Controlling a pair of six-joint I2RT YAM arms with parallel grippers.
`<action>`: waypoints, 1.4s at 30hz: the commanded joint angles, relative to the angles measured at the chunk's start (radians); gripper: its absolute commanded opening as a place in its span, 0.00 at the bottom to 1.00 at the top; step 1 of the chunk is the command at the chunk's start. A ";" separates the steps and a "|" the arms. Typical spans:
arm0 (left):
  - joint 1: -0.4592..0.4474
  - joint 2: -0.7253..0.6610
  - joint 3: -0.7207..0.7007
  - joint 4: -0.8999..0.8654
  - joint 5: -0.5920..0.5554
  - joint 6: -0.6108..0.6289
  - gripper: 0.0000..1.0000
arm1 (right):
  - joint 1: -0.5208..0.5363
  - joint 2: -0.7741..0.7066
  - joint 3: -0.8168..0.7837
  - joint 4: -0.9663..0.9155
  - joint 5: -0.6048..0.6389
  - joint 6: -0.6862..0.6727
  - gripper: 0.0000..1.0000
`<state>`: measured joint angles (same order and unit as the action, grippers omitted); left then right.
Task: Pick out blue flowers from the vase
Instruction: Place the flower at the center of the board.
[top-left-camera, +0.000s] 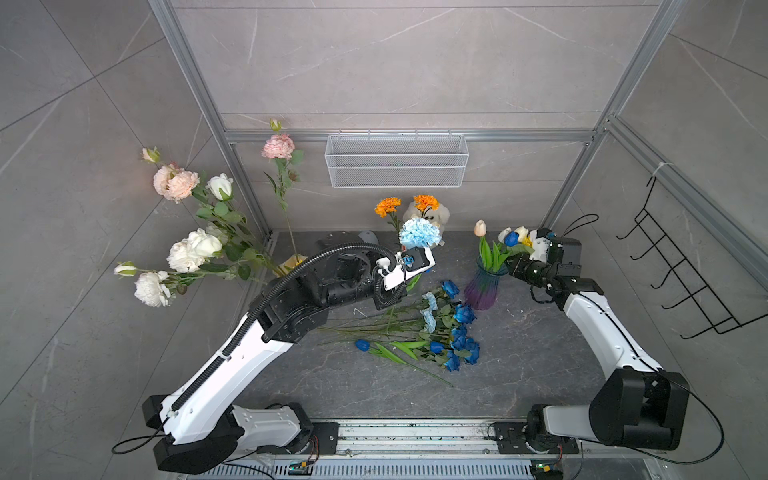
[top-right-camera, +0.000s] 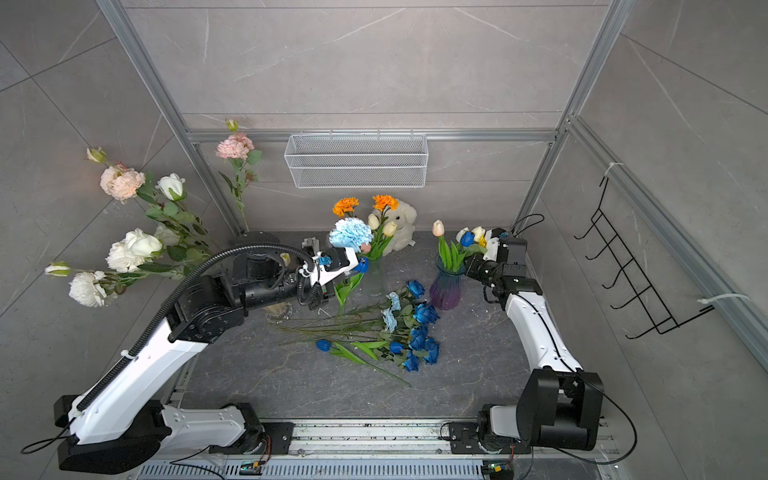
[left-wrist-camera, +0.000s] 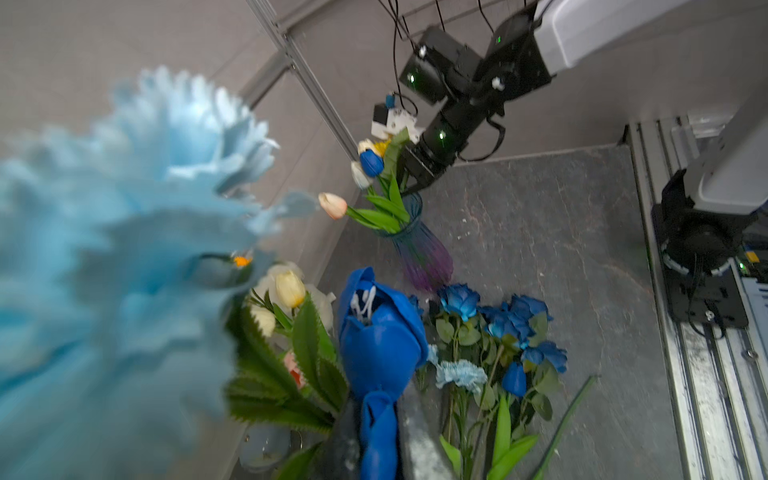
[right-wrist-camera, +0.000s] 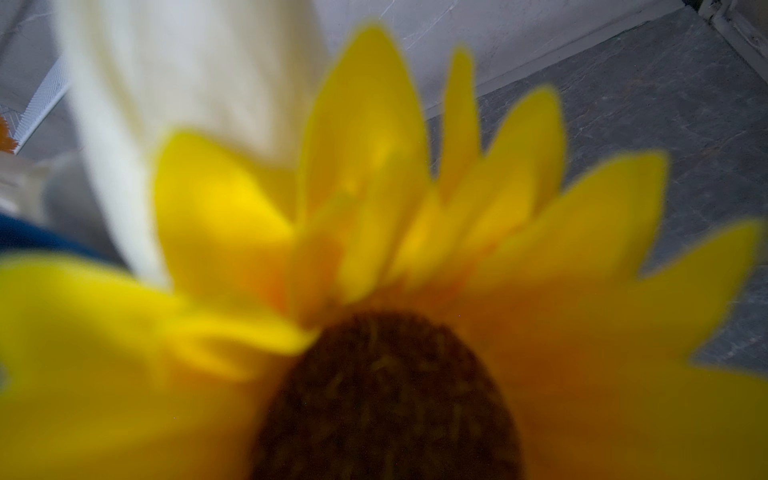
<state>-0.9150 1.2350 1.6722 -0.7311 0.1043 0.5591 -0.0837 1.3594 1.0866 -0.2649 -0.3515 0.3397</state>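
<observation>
The left jaws are clamped on a deep blue tulip (left-wrist-camera: 380, 345), beside a pale blue carnation (top-left-camera: 419, 232). The state of the right jaws at the purple vase (top-left-camera: 482, 291) cannot be told. A blue flower pile (top-left-camera: 453, 332) is laid on the tabletop (top-left-camera: 540, 365), at 7 o'clock of the vase.

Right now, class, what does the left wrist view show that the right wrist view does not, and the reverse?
Only the left wrist view shows the pale blue carnation, the deep blue tulip close to the lens, the blue flowers lying in a heap, the purple vase and the right gripper at its mouth. Only the right wrist view shows the sunflower with its dark centre, blurred and filling the frame. Both share the grey tabletop and the wall behind it.
</observation>
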 joint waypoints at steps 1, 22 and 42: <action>-0.002 -0.065 -0.036 0.007 0.007 0.008 0.00 | -0.001 -0.019 0.026 -0.037 -0.003 -0.025 0.17; -0.037 0.044 -0.164 -0.088 -0.232 0.226 0.00 | 0.000 -0.017 0.023 -0.030 -0.015 -0.017 0.16; -0.060 0.406 -0.365 0.163 -0.330 0.408 0.05 | -0.001 -0.048 -0.014 0.001 -0.034 0.015 0.20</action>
<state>-0.9710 1.6054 1.3014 -0.6434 -0.2092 0.9363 -0.0856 1.3422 1.0843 -0.2806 -0.3561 0.3473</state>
